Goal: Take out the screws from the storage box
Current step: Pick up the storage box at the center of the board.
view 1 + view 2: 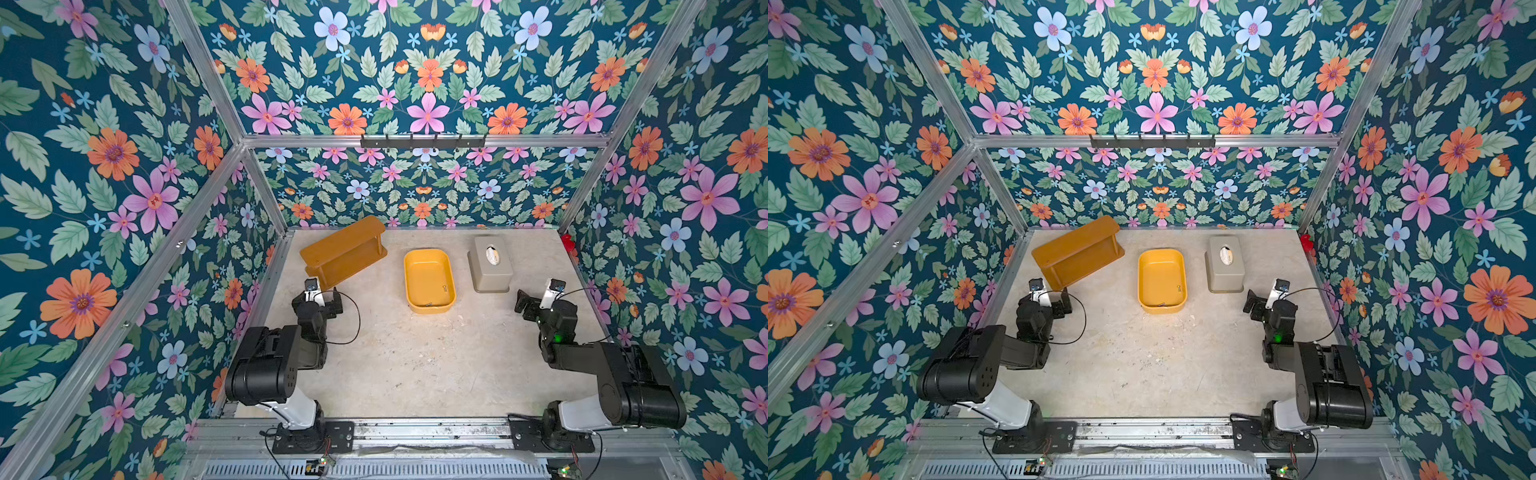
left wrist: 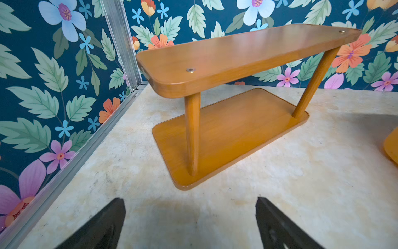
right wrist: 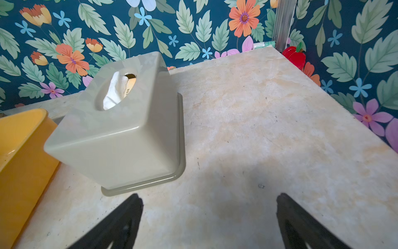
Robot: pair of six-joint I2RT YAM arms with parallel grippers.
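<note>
I held both grippers spread wide and empty, ready for a first pick. My left gripper (image 2: 190, 215) hung low over the table (image 2: 280, 194), facing the wooden shelf (image 2: 237, 54). My right gripper (image 3: 210, 200) hung just short of the grey tissue box (image 3: 120, 140). Each stood off to its own side, which I judged left the way to the yellow box (image 1: 424, 270) clear. That box sat between the shelf and the tissue box. In both top views the screws (image 1: 444, 287) lay on its floor, toward its near right corner; I made out two for certain. The shelf carried nothing, and a white tissue (image 3: 114, 90) showed in the tissue box's slot.
</note>
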